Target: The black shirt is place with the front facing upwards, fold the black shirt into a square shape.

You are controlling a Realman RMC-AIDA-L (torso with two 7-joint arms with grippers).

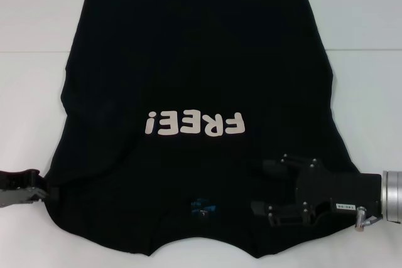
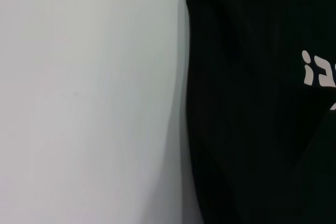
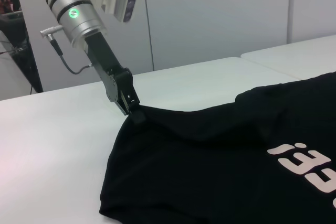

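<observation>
The black shirt (image 1: 195, 80) lies spread on the white table, front up, its cream "FREE!" lettering (image 1: 193, 123) and blue neck label (image 1: 203, 207) toward me. At the shirt's left edge near the collar end, my left gripper (image 1: 45, 187) is closing on the cloth. The right wrist view shows that left gripper (image 3: 132, 111) closing at the edge of the shirt (image 3: 220, 161), not yet raising it. My right gripper (image 1: 260, 187) hovers open over the shirt's near right part, fingers spread. In the left wrist view the shirt (image 2: 252, 129) fills one side.
The white table (image 1: 38, 92) extends past the shirt on both sides, with a seam line (image 1: 31, 51) running across it. Behind the table stand pale cabinet panels (image 3: 210, 14), seen in the right wrist view.
</observation>
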